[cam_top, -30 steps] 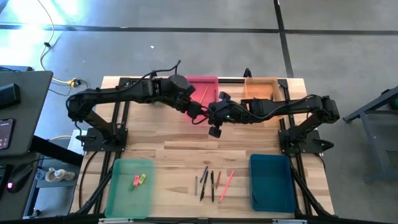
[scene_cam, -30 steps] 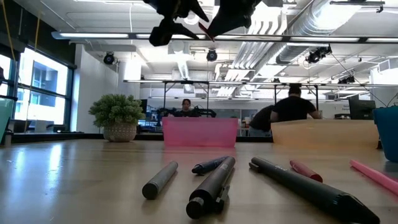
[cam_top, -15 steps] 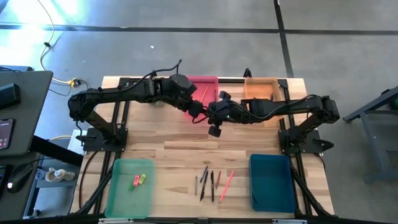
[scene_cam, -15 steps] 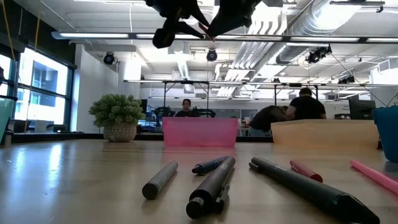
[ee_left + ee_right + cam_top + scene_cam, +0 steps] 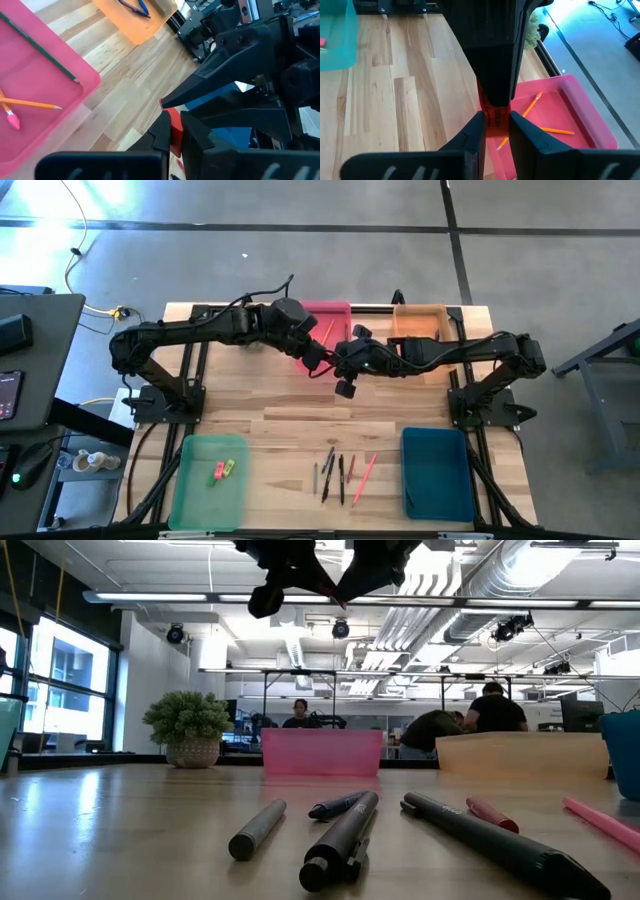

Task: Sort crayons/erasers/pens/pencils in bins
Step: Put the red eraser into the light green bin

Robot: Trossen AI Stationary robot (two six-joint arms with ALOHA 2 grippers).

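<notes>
Since a second ago, left claw (image 5: pixel 172 131) gone from wide to clamped on the red crayon (image 5: pixel 174 134), also pinched by right claw (image 5: pixel 496 123), above the table (image 5: pixel 290 405) beside the pink bin (image 5: pixel 335 313). Holding pencils (image 5: pixel 30 103). Erasers (image 5: pixel 222 470) in green bin (image 5: pixel 190 490).

Pens (image 5: pixel 345 835) on table, pink bin (image 5: pixel 321 752), people behind

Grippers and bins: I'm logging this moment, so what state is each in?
left gripper, shut on the red crayon
right gripper, shut on the red crayon
pink bin, holding pencils
orange bin, holding blue items
green bin, holding erasers
teal bin, nothing visible inside
</notes>
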